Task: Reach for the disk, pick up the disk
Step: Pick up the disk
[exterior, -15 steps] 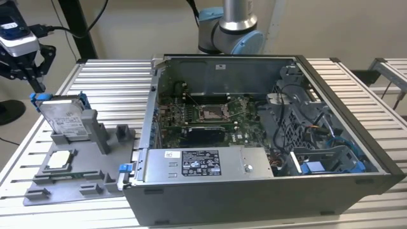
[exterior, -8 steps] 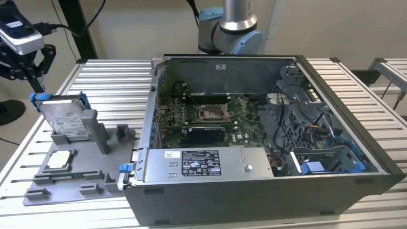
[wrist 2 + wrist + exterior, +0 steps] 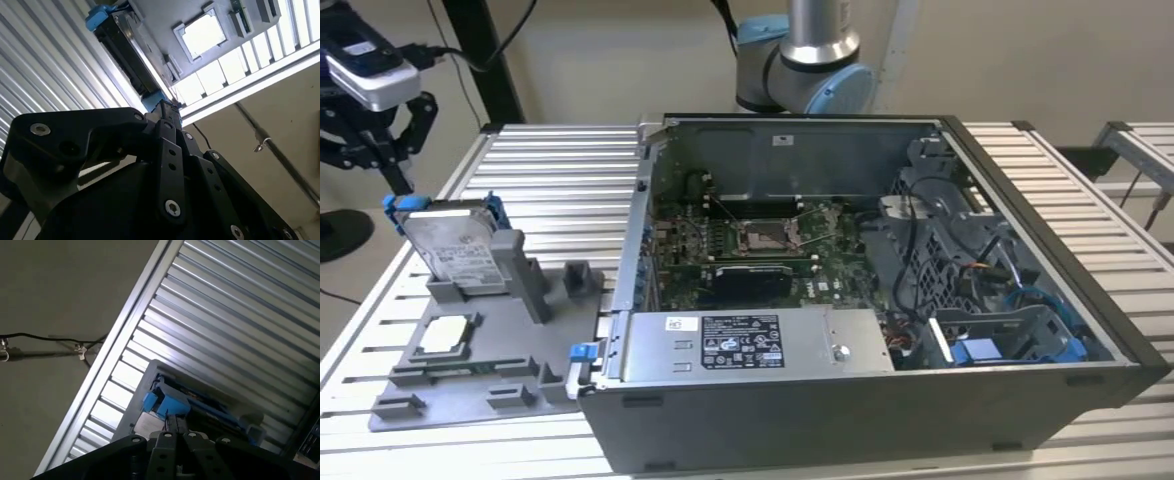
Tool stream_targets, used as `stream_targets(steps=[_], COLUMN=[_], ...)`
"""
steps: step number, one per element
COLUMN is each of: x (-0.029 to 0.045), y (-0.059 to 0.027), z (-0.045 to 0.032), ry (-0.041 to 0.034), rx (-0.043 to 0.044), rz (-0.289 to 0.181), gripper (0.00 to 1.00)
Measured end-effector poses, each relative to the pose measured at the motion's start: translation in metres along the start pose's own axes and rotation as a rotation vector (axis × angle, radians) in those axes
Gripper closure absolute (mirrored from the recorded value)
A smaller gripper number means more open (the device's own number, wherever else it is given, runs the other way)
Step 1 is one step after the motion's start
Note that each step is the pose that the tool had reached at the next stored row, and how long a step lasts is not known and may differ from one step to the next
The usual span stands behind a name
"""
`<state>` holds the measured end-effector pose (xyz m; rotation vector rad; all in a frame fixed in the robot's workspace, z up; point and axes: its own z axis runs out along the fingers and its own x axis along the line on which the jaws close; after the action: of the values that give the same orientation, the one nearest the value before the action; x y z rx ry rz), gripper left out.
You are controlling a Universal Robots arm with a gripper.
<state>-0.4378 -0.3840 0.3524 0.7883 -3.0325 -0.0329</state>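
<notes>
Upright disk [image 3: 454,250] just below hand [image 3: 396,183]

Soft, even light fills the exterior view. The slatted table [image 3: 547,165] looks pale and bright, but the inside of the computer case [image 3: 761,240] is darker, with shade under its walls. In the second wrist view the slats glare white, and the black gripper [image 3: 164,107] is a dark shape. In the first wrist view a white shine runs along the slats, and a cable [image 3: 45,338] throws a thin shadow on the dull floor [image 3: 50,285]
</notes>
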Motion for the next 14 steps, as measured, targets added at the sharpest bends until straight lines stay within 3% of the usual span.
stream_targets(steps=[8,14], x=[0.0,-0.0001], y=[0.0,0.0], z=[0.0,0.0], ry=[0.0021,0.0013], rx=[0.0002,0.0023], rz=[-0.094,-0.189], gripper=[1.0,1.0])
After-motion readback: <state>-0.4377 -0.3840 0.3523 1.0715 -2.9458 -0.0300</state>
